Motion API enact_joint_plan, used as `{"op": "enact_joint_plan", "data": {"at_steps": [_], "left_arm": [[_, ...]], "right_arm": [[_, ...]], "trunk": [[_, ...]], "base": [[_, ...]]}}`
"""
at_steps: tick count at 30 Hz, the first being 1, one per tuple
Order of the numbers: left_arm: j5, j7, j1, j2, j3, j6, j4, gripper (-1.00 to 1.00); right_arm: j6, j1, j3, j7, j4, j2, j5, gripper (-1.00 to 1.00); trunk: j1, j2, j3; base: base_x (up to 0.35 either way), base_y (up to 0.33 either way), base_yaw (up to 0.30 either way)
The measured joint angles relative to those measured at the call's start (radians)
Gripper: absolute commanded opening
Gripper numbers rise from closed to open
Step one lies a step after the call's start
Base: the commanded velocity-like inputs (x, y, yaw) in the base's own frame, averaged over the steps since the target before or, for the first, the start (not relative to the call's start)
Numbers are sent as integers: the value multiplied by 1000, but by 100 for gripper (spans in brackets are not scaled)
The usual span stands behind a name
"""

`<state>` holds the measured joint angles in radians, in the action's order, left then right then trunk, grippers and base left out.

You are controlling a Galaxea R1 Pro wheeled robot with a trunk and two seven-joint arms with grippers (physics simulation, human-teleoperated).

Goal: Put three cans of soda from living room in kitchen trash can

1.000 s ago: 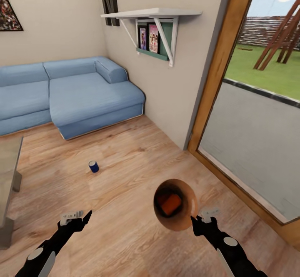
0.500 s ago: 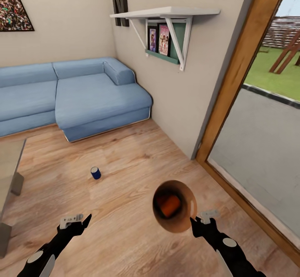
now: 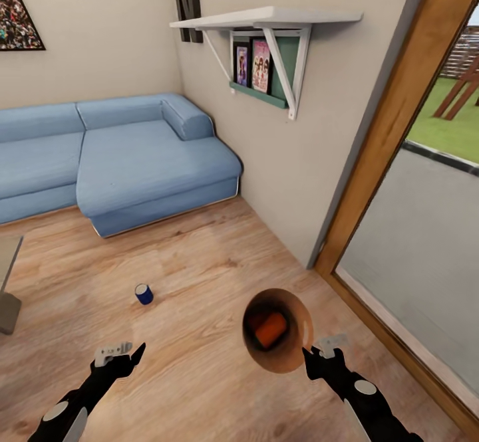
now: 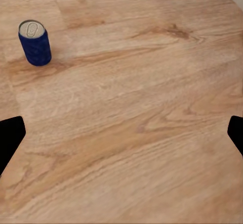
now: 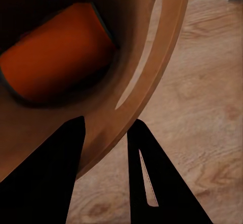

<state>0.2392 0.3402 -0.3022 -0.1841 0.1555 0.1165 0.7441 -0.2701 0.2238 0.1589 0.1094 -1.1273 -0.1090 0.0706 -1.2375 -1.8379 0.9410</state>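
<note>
A dark blue soda can (image 3: 143, 294) with a pale top stands upright on the wood floor of the living room, ahead of my left gripper (image 3: 123, 352). That gripper is open and empty; in the left wrist view the blue can (image 4: 35, 43) stands beyond the gripper (image 4: 121, 138). My right gripper (image 3: 319, 352) is shut on the near rim of the wood-brown trash can (image 3: 293, 355), held above the floor. An orange soda can (image 3: 271, 330) lies inside it. In the right wrist view the fingers of the gripper (image 5: 106, 133) pinch the bin wall (image 5: 152, 47), with the orange can (image 5: 55, 57) at the bottom.
The light-blue corner sofa (image 3: 120, 156) fills the back left. A white wall shelf (image 3: 266, 16) hangs on the right wall. The wood-framed glass door (image 3: 392, 129) runs along the right. A glass table's corner (image 3: 6, 276) is at the left edge.
The whole view has shifted, so the camera moved; the blue can now shows lower and further left. Both arms hold the same pose, with the bin still gripped.
</note>
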Motion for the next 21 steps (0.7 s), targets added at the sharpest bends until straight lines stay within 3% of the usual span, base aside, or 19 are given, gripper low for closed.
{"op": "enact_joint_plan", "data": {"at_steps": [6, 9, 14, 21], "left_arm": [[0, -3, 0, 0, 5, 0, 0, 100], [0, -11, 0, 0, 6, -1, -2, 100], [-1, -51, 0, -1, 7, -8, -3, 100], [2, -60, 0, -2, 7, -12, -3, 100]], "right_arm": [[0, 0, 2, 0, 14, 0, -1, -100], [0, 0, 23, 0, 15, 0, 3, -100], [0, 0, 37, -44, 20, 0, -2, -100], [0, 0, 44, -62, 20, 0, 2, -100]], "trunk": [[0, 0, 0], [0, 0, 0], [0, 0, 0], [0, 0, 0]], "base": [[320, 0, 0], [321, 0, 0], [322, 0, 0], [322, 0, 0]]}}
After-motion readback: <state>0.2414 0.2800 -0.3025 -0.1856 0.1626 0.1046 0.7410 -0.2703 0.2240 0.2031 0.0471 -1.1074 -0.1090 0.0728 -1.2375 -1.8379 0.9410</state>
